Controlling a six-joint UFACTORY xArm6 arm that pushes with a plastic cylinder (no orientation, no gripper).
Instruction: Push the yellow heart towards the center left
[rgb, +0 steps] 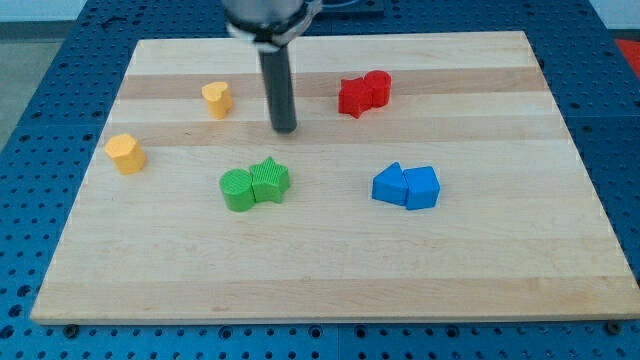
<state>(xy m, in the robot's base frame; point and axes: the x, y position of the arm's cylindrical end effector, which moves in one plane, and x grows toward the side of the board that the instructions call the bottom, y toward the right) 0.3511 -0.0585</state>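
Note:
The yellow heart (217, 98) sits on the wooden board (330, 260) at the view's upper left. My tip (286, 129) rests on the board to the right of the heart and slightly lower, a short gap away, not touching it. A second yellow block, a hexagon shape (126, 153), lies further left and lower, near the board's left edge.
A green round block (238, 189) and a green star (270, 180) touch each other just below my tip. Two red blocks (364, 93) sit together at the upper right of my tip. Two blue blocks (406, 186) sit together right of centre.

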